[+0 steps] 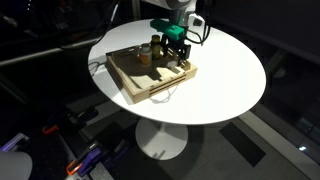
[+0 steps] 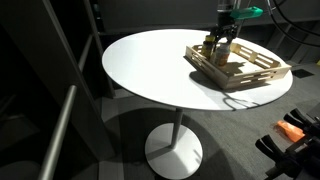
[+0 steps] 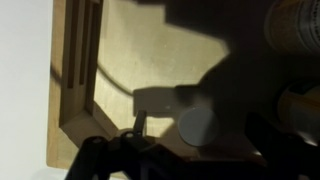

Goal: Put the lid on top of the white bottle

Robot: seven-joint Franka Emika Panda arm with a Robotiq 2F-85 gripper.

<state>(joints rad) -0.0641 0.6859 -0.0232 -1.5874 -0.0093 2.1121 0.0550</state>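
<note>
- Gripper [image 1: 177, 58]: in an exterior view, lowered into the wooden tray [image 1: 150, 92] at the upper middle of the frame, green fittings above it; the jaws are spread fully open, though they show only as dark shapes here and as a black mass along the bottom edge of the wrist view; nothing is visibly pinched
- Lid [image 3: 197, 125]: small pale round disc, lying flat on the tray floor, lower centre-right of the wrist view, deep in the arm's shadow, just above the dark gripper mass
- White bottle [image 3: 303, 100]: pale body with an orange-brown edge, cut off at the upper right corner of the wrist view, apart from the lid
- Second bottle [image 3: 295, 25]: yellowish, at the right edge of the wrist view, below the white bottle; not the target
- Table [image 1: 230, 80]: round, white, bears the tray
- Handling, lid (judgement): likely light, rigid and smooth, so prone to slip or flip; thin profile gives little to hold; best pinched across its rim at opposite edges, kept level
- Risk (judgement): bottle looks light enough to topple if nudged when the lid is set on
</note>
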